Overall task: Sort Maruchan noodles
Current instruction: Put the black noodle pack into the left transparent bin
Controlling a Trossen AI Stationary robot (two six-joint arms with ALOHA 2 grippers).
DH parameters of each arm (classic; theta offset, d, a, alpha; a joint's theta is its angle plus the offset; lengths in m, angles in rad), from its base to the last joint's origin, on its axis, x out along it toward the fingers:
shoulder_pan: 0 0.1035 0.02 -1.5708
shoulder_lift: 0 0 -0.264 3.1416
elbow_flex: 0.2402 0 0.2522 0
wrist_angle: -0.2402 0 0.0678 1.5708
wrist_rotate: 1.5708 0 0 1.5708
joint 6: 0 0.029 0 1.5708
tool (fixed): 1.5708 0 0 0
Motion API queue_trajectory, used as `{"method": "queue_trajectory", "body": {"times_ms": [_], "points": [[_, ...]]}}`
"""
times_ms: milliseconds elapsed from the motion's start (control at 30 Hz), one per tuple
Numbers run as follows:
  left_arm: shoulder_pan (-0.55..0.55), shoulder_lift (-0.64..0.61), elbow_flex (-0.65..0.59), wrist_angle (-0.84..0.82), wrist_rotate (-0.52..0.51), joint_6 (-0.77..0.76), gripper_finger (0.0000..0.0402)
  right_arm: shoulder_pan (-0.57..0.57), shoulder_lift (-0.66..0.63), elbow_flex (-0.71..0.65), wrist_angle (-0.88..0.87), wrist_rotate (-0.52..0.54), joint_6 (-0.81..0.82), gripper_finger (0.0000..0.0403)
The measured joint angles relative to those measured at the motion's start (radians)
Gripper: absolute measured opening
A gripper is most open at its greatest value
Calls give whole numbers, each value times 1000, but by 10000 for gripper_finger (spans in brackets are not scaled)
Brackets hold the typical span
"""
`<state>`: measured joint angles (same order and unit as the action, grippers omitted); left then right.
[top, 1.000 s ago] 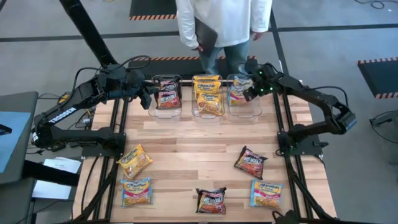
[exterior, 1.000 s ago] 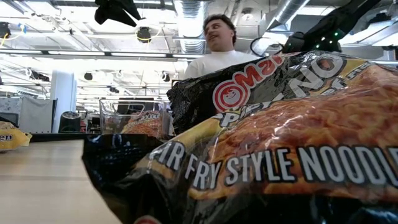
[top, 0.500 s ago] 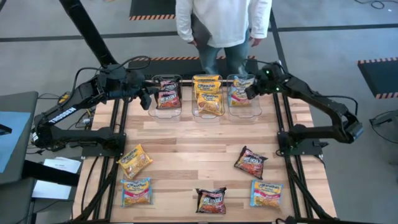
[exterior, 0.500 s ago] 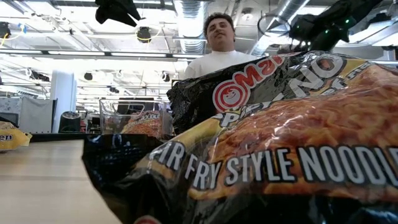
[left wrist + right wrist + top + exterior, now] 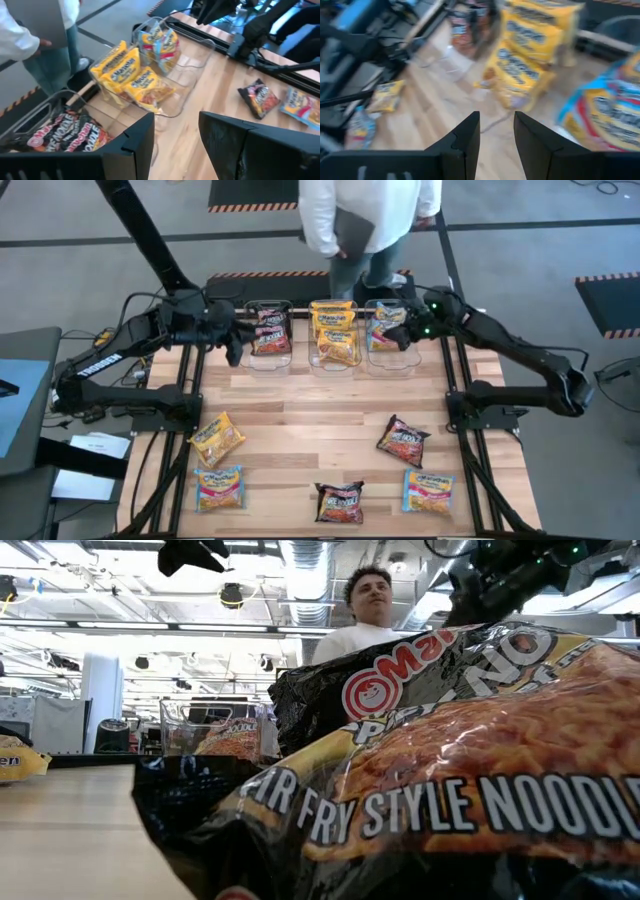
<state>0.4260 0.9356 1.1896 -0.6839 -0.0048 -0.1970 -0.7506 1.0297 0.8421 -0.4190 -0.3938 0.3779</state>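
Three clear tubs [image 5: 335, 362] along the far edge hold packets by colour: dark red-black, yellow-orange, blue-yellow. Left gripper [image 5: 234, 350] hangs beside the red tub, jaws parted and empty. Right gripper [image 5: 398, 337], probably just over the blue-yellow tub, is likewise parted and empty. Five loose packets [image 5: 217, 436] lie near the front edge.
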Motion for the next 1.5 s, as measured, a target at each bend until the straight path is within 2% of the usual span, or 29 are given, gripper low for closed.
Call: {"method": "queue_trajectory", "body": {"times_ms": [133, 300, 433, 633, 933, 1033, 1267, 1500], "points": [[-20, 0, 0, 0, 0, 2, 141, 69, -14, 0, 20, -50, 49, 143], [-33, 0, 0, -3, 5, 2, 141, 172, -25, 0, 63, -55, 124, 143], [-55, 0, 0, -18, 59, 0, 141, 252, -25, 0, 90, -55, 196, 143], [-125, 0, 0, -44, 111, -30, 141, 408, -25, 0, 99, -55, 311, 143], [-247, -1, 0, -70, 115, -33, 141, 655, 3, 0, 133, -55, 460, 143], [-281, -1, 0, -70, 114, -42, 141, 725, 27, 0, 183, -54, 484, 143], [-360, -1, 0, -69, 115, -73, 141, 833, 126, 0, 431, -50, 558, 145], [-451, -1, 0, -69, 115, -133, 141, 904, 256, 0, 731, -53, 621, 189]]}}
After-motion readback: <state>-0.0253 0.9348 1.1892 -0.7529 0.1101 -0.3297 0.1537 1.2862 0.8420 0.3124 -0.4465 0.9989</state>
